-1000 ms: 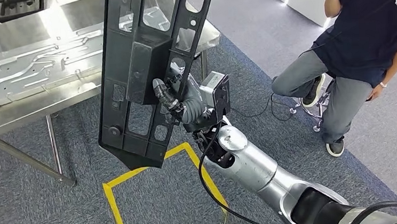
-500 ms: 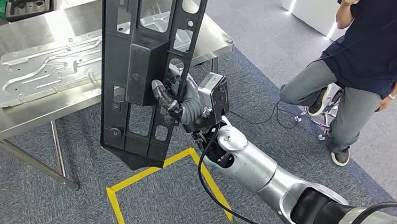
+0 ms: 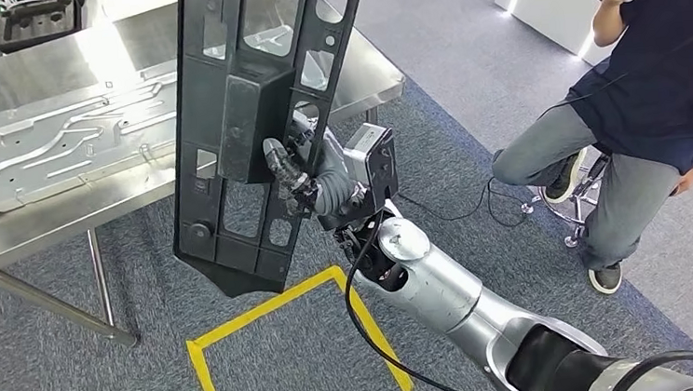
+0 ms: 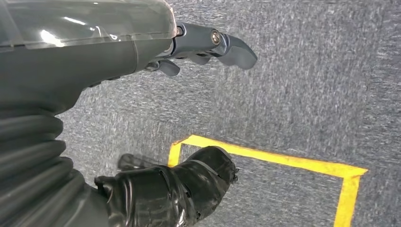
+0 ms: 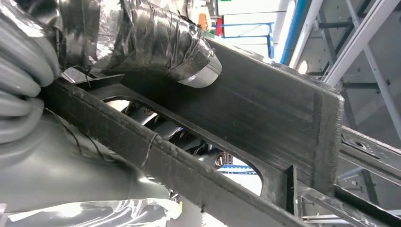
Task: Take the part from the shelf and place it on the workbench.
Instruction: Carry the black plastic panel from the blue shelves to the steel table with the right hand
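The carry is the step in hand: the part [image 3: 257, 118], a long black frame with cut-out windows, hangs nearly upright in the air in front of the robot, off any shelf and not yet on the bench [image 3: 36, 215]. The right hand [image 3: 308, 175] holds it about mid-length, dark taped fingers [image 3: 285, 168] hooked through one of the openings and wrapped over a rib; the right wrist view shows a taped finger [image 5: 165, 40] pressed flat on the black bar. The part's upper half overlaps the bench edge in the head view, while its lower tip hangs over the carpet just above a square of yellow tape [image 3: 285, 298]. The left hand [image 4: 189, 52] hangs over the carpet, holding nothing, fingers loosely apart. A pressed metal panel [image 3: 68, 143] already lies on the bench, and a dark tray [image 3: 35, 19] sits at its far corner. A person [image 3: 639, 98] sits off to the right, well apart. Next, I judge, the part must be brought further over the steel top, tipped from upright to flat and lowered onto bare surface beside the panel, without the lower tip catching the bench edge.
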Robot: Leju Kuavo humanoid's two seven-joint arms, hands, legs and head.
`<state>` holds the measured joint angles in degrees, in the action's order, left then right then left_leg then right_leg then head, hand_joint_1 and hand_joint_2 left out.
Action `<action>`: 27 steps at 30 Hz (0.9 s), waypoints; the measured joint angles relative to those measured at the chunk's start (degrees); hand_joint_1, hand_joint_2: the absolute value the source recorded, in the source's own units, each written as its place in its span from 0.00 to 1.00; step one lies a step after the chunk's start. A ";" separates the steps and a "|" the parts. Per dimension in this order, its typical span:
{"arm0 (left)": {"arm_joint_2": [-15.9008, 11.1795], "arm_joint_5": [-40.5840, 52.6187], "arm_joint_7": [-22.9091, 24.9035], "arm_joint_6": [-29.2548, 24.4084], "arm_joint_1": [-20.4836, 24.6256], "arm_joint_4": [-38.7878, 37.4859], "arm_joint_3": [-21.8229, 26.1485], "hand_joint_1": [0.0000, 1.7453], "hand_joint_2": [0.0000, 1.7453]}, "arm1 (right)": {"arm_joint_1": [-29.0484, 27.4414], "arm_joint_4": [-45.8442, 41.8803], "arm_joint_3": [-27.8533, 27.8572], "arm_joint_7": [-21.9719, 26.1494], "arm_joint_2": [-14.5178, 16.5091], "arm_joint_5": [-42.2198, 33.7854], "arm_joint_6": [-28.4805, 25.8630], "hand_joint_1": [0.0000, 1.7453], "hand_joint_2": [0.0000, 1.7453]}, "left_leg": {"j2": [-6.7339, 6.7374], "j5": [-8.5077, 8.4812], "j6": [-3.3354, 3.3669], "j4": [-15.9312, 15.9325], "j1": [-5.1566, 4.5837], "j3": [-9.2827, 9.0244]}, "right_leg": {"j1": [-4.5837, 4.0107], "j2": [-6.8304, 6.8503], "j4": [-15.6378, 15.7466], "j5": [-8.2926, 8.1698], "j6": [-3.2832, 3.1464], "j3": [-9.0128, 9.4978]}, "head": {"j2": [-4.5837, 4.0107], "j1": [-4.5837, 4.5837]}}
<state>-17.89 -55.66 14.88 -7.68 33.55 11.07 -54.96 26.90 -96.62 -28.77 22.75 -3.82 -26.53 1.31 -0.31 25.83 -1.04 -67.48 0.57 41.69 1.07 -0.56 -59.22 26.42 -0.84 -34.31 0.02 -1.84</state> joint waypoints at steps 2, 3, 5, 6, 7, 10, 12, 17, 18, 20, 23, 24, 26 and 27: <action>-0.08 0.01 0.00 0.01 0.19 0.00 -0.01 0.00 1.00 | 0.07 0.01 0.01 -0.01 0.00 0.00 0.05 1.00 1.00 | 0.01 -3.06 0.63 7.07 -0.35 -3.04 | -0.05 -0.04 0.28 0.66 0.44 0.88 | 0.00 0.01; -0.11 0.01 0.00 0.01 0.30 0.01 -0.01 0.00 1.00 | 0.11 0.01 0.01 -0.02 0.00 0.00 0.08 1.00 1.00 | 0.01 -3.31 1.01 8.89 -0.60 -3.94 | -0.04 -0.05 0.56 0.81 0.73 1.13 | 0.00 0.01; -0.18 0.01 0.00 0.01 0.43 0.00 -0.01 0.00 1.00 | 0.13 0.02 0.01 -0.04 0.00 0.00 0.11 1.00 1.00 | -0.02 -2.71 1.76 9.98 -0.94 -4.75 | -0.06 -0.04 0.63 0.62 1.37 1.54 | 0.00 -0.01; -0.19 0.01 0.00 0.02 0.44 0.00 -0.01 0.00 1.00 | 0.13 0.03 0.01 -0.04 0.00 -0.01 0.11 1.00 1.00 | -0.01 -2.59 2.06 10.31 -0.83 -5.30 | -0.03 0.02 0.32 0.67 1.65 1.65 | 0.00 -0.01; -0.21 0.01 -0.01 0.05 0.48 -0.01 -0.02 0.00 1.00 | 0.17 0.03 0.01 -0.04 0.00 -0.01 0.11 1.00 1.00 | -0.02 -2.41 2.40 10.71 -0.70 -5.98 | -0.06 0.07 -0.69 0.90 1.85 1.50 | -0.01 -0.02; -0.25 -0.01 -0.02 0.26 0.68 -0.01 -0.03 0.00 1.00 | 0.37 0.06 0.01 -0.04 0.00 -0.02 0.18 1.00 1.00 | -0.04 -1.72 3.34 11.08 -0.53 -7.44 | -0.01 0.18 -9.01 3.94 2.06 -2.84 | -0.01 -0.10; -0.17 -0.05 -0.01 0.36 0.55 -0.01 -0.03 0.00 1.00 | 0.26 0.17 0.01 -0.04 0.00 -0.03 0.19 1.00 1.00 | -0.08 -1.05 3.57 10.88 -0.55 -7.84 | 0.01 0.20 -14.90 5.57 2.26 -7.34 | 0.00 -0.12; -0.06 -0.21 0.01 0.38 0.34 0.00 -0.04 0.00 1.00 | 0.20 0.40 0.01 -0.05 -0.08 -0.13 0.16 1.00 1.00 | -0.27 1.71 2.79 9.53 -0.50 -9.74 | -0.01 0.29 -3.06 -3.16 2.26 -5.63 | 0.00 -0.07; -0.08 -0.21 0.01 0.37 0.40 -0.01 -0.05 0.00 1.00 | 0.20 0.44 0.00 -0.07 -0.06 -0.13 0.15 1.00 1.00 | -0.27 2.14 2.45 9.33 -0.55 -9.75 | -0.07 0.28 -1.27 -3.69 2.02 -5.00 | 0.00 -0.06; -0.06 -0.22 0.02 0.37 0.43 0.01 -0.05 0.00 1.00 | 0.17 0.52 0.00 -0.10 -0.03 -0.13 0.10 1.00 1.00 | -0.26 2.61 1.69 8.88 -0.68 -9.76 | -0.22 0.18 -0.48 -3.01 1.31 -4.68 | 0.00 -0.03; -0.19 -0.23 0.02 0.37 0.45 0.01 -0.06 0.00 1.00 | 0.15 0.62 0.01 -0.20 -0.01 -0.18 0.09 1.00 1.00 | -0.12 3.56 0.89 6.43 -0.49 -8.94 | 0.01 0.05 -0.38 -2.79 0.35 -3.44 | 0.00 -0.01; -0.24 -0.22 0.01 0.37 0.55 0.01 -0.07 0.00 1.00 | 0.20 0.62 0.01 -0.19 0.01 -0.18 0.13 1.00 1.00 | -0.06 4.32 0.67 3.79 -0.41 -7.48 | 0.12 0.04 -0.27 -2.57 0.15 -2.98 | 0.00 0.01; -0.22 -0.22 0.00 0.38 0.60 -0.01 -0.09 0.00 1.00 | 0.23 0.67 0.01 -0.17 0.02 -0.14 0.16 1.00 1.00 | 0.00 6.62 0.28 -3.26 -0.31 -3.07 | 0.14 0.03 -0.21 -1.98 -0.02 -2.31 | 0.00 0.02; -0.21 -0.23 0.01 0.38 0.44 -0.01 -0.10 0.00 1.00 | 0.18 0.71 0.01 -0.18 0.02 -0.13 0.15 1.00 1.00 | 0.00 7.45 0.13 -5.92 -0.26 -0.98 | 0.12 0.02 -0.21 -1.63 -0.02 -1.94 | 0.00 0.03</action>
<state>-18.10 -55.89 14.89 -7.29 33.99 11.06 -55.06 27.08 -95.91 -28.76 22.57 -3.80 -26.67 1.46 -0.31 33.27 -0.91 -73.39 0.31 40.71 1.19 -0.54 -59.43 24.79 -0.86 -36.25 0.02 -1.81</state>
